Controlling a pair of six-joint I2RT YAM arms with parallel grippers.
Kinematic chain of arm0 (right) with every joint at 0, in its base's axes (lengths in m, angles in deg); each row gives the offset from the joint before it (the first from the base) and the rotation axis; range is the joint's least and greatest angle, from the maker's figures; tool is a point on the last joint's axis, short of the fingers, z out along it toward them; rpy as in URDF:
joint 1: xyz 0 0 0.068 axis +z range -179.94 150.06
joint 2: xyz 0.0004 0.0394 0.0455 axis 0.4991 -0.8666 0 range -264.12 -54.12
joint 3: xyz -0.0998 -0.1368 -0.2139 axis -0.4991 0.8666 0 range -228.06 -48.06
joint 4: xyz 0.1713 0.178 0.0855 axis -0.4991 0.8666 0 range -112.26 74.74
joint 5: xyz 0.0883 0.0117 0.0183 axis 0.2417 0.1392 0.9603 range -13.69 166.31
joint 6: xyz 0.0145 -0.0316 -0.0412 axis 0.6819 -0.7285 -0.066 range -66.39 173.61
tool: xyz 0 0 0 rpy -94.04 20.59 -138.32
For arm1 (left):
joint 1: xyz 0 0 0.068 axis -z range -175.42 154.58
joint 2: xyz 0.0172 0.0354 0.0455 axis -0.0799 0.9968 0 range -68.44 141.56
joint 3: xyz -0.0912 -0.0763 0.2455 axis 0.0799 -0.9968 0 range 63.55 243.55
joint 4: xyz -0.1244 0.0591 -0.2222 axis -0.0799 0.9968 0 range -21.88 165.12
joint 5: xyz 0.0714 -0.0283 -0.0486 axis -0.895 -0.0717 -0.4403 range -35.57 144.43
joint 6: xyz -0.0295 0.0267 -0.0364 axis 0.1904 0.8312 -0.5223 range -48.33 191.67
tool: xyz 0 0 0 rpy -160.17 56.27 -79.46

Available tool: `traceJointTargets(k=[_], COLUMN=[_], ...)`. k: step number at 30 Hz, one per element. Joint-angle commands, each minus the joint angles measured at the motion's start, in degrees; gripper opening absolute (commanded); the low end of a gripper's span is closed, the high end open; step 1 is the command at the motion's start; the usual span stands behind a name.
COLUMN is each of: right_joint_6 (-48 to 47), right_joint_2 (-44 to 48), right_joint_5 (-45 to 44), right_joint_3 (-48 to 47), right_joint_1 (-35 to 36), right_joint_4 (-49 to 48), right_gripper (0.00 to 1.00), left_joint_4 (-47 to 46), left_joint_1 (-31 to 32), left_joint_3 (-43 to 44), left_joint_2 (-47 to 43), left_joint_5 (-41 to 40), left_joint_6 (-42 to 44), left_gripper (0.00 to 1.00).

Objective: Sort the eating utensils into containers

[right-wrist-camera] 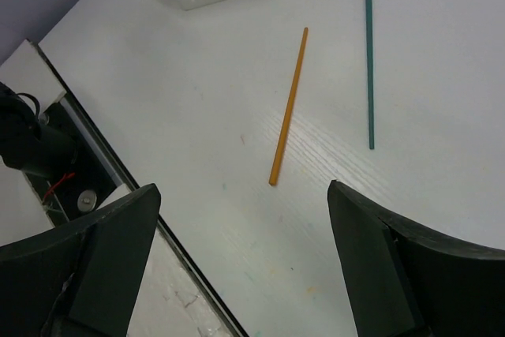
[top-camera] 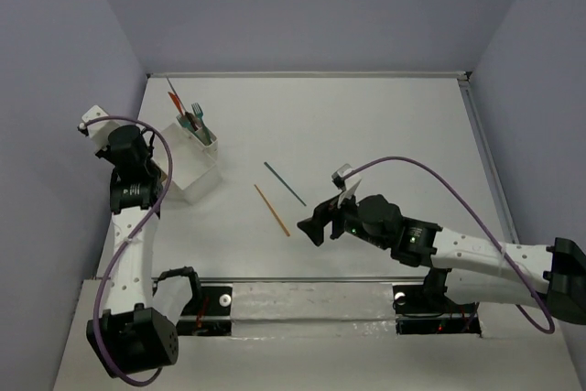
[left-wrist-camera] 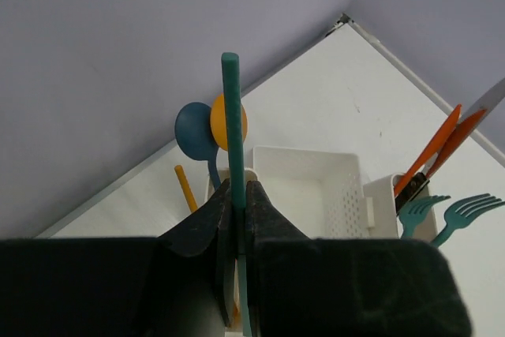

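Jaws of the right gripper spread wide with nothing between them, well above the table. Just past it, toward 10 o'clock, an orange stick flat on the surface. At about 11 o'clock, a teal stick lying near it, apart from it and not quite parallel.

Farther off, again toward 10 o'clock, the white organiser, with the left gripper at its 9 o'clock end. Jaws there clenched on a held teal stick, gripped low down and pointing straight out past the fingertips.

Beyond those fingertips, in the wrist view: a blue spoon and an orange spoon standing bowl-up at 12 o'clock, with a leaning orange stick at 11 o'clock. Off at 2 to 3 o'clock, in the far compartment, two teal forks with tines up. Beside them, two slanting orange pieces, kind unclear.
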Motion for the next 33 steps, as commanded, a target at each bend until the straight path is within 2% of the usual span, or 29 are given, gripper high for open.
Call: traceJointTargets(k=[1, 8, 16, 20, 21, 23, 24, 27, 30, 33], right_joint_6=[-0.53, -0.71, -0.44, 0.35, 0.35, 0.78, 0.87, 1.05, 0.87, 0.61], right_joint_2=[0.98, 3.00, 2.92, -0.68, -2.60, -4.46, -5.16, -8.24, -12.28, -18.25], right_joint_5=[0.98, -0.25, -0.78, 0.10, -0.25, -0.43, -0.26, 0.10, -0.08, 0.36], right_joint_3=[1.04, 1.31, 0.79, -1.23, -1.76, -3.08, -3.52, -5.36, -7.29, -10.46], right_joint_1=[0.25, 0.25, 0.25, 0.25, 0.25, 0.25, 0.25, 0.25, 0.25, 0.25], right_joint_4=[-3.26, -2.56, -1.42, 0.60, 1.74, 2.80, 3.59, 4.74, 5.18, 9.20], right_gripper=[0.93, 0.92, 0.92, 0.92, 0.92, 0.92, 0.92, 0.92, 0.93, 0.91], left_joint_4=[-8.60, -10.62, -13.09, -12.65, -12.48, -12.30, -12.21, -11.86, -11.24, -11.15], left_joint_1=[-0.61, -1.84, -2.46, -2.46, -2.46, -2.46, -2.46, -2.46, 0.08, 3.59], left_joint_3=[-1.69, -3.97, -4.95, -4.33, -4.24, -4.24, -4.24, -4.07, -3.28, -3.54], left_joint_2=[1.47, 5.69, 7.98, 7.02, 6.67, 5.53, 5.09, 3.24, 0.61, -3.70], left_joint_5=[-2.98, -5.36, -2.02, 0.26, 1.05, 1.49, 1.76, 3.95, 5.53, 7.12], left_joint_6=[1.71, 3.56, 4.35, 3.56, 3.39, 2.86, 2.42, 1.72, 1.36, 1.36], left_gripper=[0.00, 0.00, 0.00, 0.29, 0.44, 0.56, 0.69, 0.88, 0.97, 0.99])
